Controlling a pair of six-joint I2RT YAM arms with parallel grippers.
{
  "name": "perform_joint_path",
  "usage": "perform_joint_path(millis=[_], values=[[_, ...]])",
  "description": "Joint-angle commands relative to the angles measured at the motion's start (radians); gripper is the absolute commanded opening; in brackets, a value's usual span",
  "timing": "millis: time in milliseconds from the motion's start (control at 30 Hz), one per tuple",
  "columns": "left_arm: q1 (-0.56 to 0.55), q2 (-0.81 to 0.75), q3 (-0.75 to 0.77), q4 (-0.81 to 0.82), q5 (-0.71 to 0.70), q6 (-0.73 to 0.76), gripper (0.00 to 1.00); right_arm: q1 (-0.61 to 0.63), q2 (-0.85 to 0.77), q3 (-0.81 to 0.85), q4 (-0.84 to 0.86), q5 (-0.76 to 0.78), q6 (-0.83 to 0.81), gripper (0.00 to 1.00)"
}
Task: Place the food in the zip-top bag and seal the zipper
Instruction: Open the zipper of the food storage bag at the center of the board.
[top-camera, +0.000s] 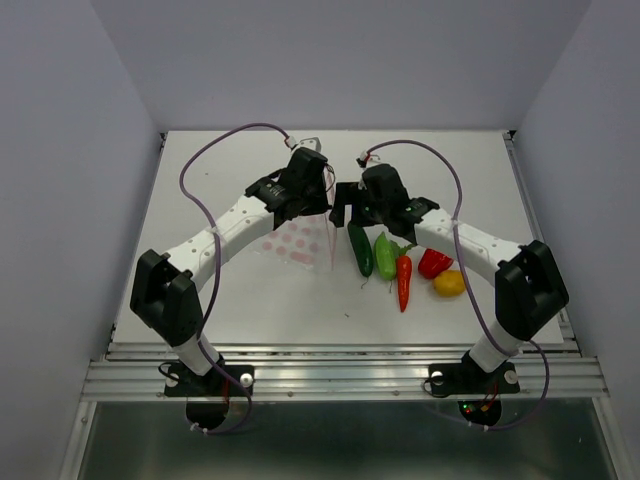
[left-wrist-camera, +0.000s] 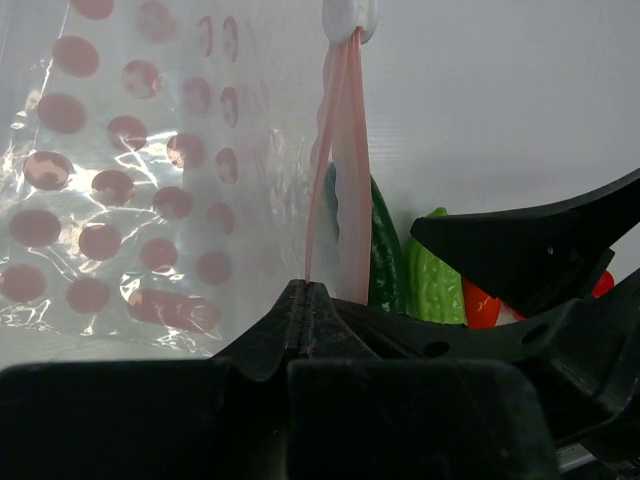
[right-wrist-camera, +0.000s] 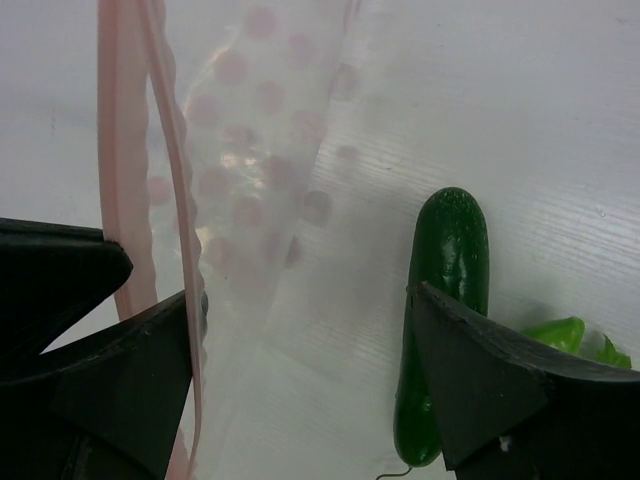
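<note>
pinching the zipper (left-wrist-camera: 340, 170) in the left tool (left-wrist-camera: 305, 290), clamped tight, seemingly to hold up the zip-top bag (left-wrist-camera: 110, 200); poising the right tool (right-wrist-camera: 300, 300), jaws apart, beside the cucumber (right-wrist-camera: 450, 260)

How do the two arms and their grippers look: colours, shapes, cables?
The left arm and right arm have white links and bulky black joints. A thin purple cable loops along each. The left gripper and right gripper have matte black, wedge-shaped fingers.

no readable text, labels or nos. anywhere
</note>
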Motion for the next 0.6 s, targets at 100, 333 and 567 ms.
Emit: perform_joint_path(millis=[100, 333, 567], values=[[-0.003, -0.044, -0.022, 0.032, -0.007, -0.004, 0.00, 0.018, -0.006, 0.055, 0.040, 0.072, 0.000, 0.79], [-0.003, -0.033, -0.019, 0.037, 0.012, 0.001, 0.00, 0.018, 0.036, 0.077, 0.061, -0.011, -0.009, 0.01], [-0.003, -0.021, -0.021, 0.045, 0.030, 0.001, 0.00, 0.018, 0.031, 0.091, 0.060, -0.039, -0.020, 0.01]])
